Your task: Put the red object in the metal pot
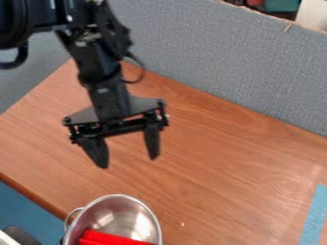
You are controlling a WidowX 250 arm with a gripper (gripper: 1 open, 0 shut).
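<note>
The gripper (125, 148) is seen hanging over the middle of the wooden table (243, 153), pointed pretty much straight down. Its two dark fingers (98, 151) are spread wide apart, about as wide as they look able to go, and nothing is held between them, just bare tabletop showing through the gap. The black arm (90, 57) it's mounted on comes in from the upper left of the shot, with a cable looped beside the wrist.

The metal pot (118, 222) is parked at the near edge of the table, bottom of the frame, a little left of centre, and it's partly cut off by the picture's lower border. A shiny rolled rim and a reflective inside can be made out. The red object (102, 235) is found inside that pot, down low toward the near side, with part of it lost past the frame edge, so its full shape can't really be judged. Some red is also mirrored on the pot's inner wall.

The gripper is well clear of the pot, up and further back on the table, not touching it or the red thing.

Behind the table a grey-blue fabric panel (205, 48) is set along the far side. A strip of light blue surface (319, 215) is visible at the right edge.
</note>
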